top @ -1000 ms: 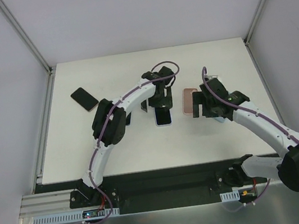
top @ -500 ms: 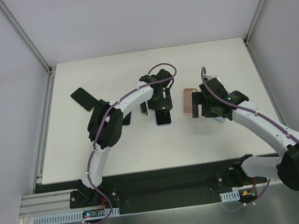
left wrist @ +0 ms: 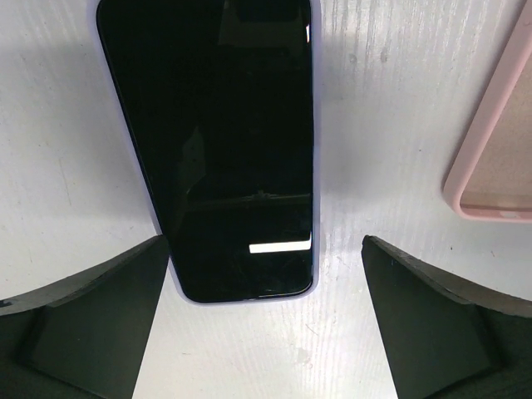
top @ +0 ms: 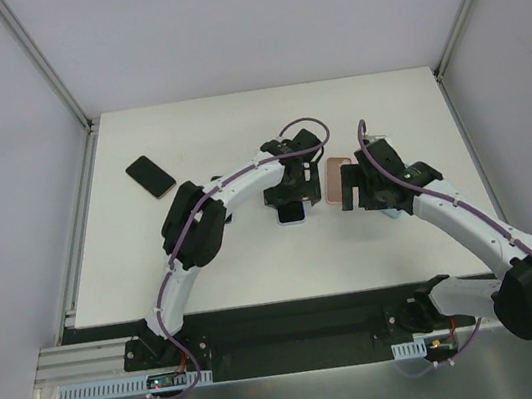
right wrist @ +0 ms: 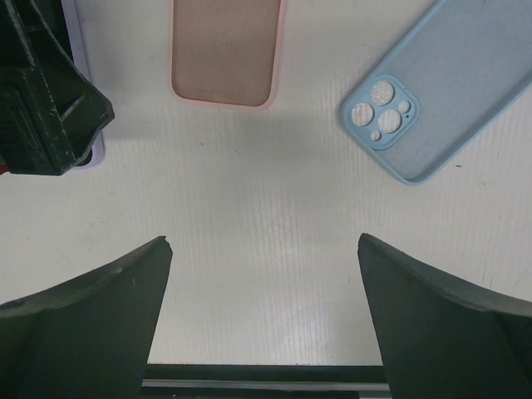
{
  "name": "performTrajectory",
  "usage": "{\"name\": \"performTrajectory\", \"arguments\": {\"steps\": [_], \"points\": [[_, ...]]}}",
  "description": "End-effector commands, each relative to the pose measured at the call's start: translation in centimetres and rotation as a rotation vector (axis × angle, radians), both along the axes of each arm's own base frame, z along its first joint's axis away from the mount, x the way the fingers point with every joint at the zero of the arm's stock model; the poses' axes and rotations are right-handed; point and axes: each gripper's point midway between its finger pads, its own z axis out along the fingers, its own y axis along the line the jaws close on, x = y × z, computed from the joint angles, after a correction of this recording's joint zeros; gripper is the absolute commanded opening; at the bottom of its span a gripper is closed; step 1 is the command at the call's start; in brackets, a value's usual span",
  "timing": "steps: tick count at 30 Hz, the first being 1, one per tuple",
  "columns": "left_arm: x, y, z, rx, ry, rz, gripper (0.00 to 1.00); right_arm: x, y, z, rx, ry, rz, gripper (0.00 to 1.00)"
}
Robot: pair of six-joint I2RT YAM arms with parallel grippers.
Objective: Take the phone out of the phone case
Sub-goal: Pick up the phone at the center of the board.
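The phone (left wrist: 224, 150) lies flat and screen-up on the tabletop (left wrist: 374, 100), still seated in its lavender phone case (left wrist: 249, 300), just beside the empty pink case (left wrist: 490, 158) and roughly parallel to it. My left end effector (left wrist: 264, 241) hangs right over it. The phone's long axis runs straight out ahead of my fingers, and one short end sits in the gap between them. That end is off-centre, on the side away from the pink case, so its corner comes up against my left finger. I cannot tell from the wrist view whether finger and case rim touch or only overlap in line of sight.

My left fingers are spread wide and hold nothing. My right end effector (right wrist: 264, 241) is also spread wide and empty. It hovers over bare tabletop on the other side of the pink case, with a blue case (right wrist: 440, 100) lying beyond that. The left one is plainly the nearer to the phone.

Against a second ago, my left wrist has swung toward the pink case and now covers more of the phone in the overhead view, so only one end peeks out. The phone, the pink case and my right arm look unmoved.
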Motion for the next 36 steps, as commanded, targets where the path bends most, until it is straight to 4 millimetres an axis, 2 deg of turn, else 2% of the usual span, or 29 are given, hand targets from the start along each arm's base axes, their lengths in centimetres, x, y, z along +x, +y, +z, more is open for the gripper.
{"name": "performTrajectory", "arguments": {"steps": [1,7,14,18,20,24,25,27,28,29,30,32,33,34,36], "points": [[0.3,0.3,0.3,0.013,-0.023,0.033,0.99,-0.1,-0.3,0.2,-0.009,-0.016,0.006,0.96],[0.6,1.6,-0.1,0.065,-0.050,0.053,0.99,-0.3,-0.5,0.0,-0.013,-0.008,0.004,0.96],[0.2,1.2,-2.2,0.071,0.003,0.039,0.99,-0.1,-0.2,0.3,-0.005,-0.012,0.006,0.96],[0.4,0.5,-2.4,0.057,0.009,0.027,0.99,-0.2,-0.2,0.2,-0.004,-0.006,0.003,0.96],[0.6,0.5,-2.6,0.057,0.011,0.021,0.96,-0.2,-0.1,0.1,0.001,-0.001,0.000,0.96],[0.7,1.0,-3.0,0.065,0.022,0.023,0.79,-0.3,0.9,0.1,0.058,0.016,-0.001,0.96],[0.9,1.1,-2.4,0.057,0.013,0.028,0.67,-0.2,1.1,0.1,0.072,0.017,0.000,0.96],[0.8,1.6,-1.9,0.060,0.005,0.036,0.55,0.0,2.1,0.3,0.121,0.015,0.005,0.96],[1.0,1.5,-0.5,0.039,-0.016,0.036,0.49,0.0,2.4,0.3,0.142,0.016,0.007,0.96],[1.0,1.6,0.1,0.030,-0.023,0.036,0.46,-0.1,2.8,0.1,0.164,0.023,0.009,0.96],[1.2,1.6,1.0,0.010,-0.028,0.034,0.42,0.0,4.0,0.3,0.230,0.023,0.015,0.96],[1.4,1.2,3.5,-0.051,-0.056,0.028,0.36,-0.5,5.9,0.2,0.336,0.054,0.038,0.96],[1.2,0.9,4.3,-0.096,-0.038,0.026,0.35,-0.3,6.9,0.1,0.402,0.048,0.027,0.96],[1.3,0.7,5.9,-0.139,-0.051,0.032,0.35,-0.4,7.6,0.0,0.451,0.056,0.025,0.96],[1.2,0.5,6.8,-0.210,-0.030,0.057,0.35,-0.2,9.3,-0.1,0.556,0.045,0.038,0.96]]}}
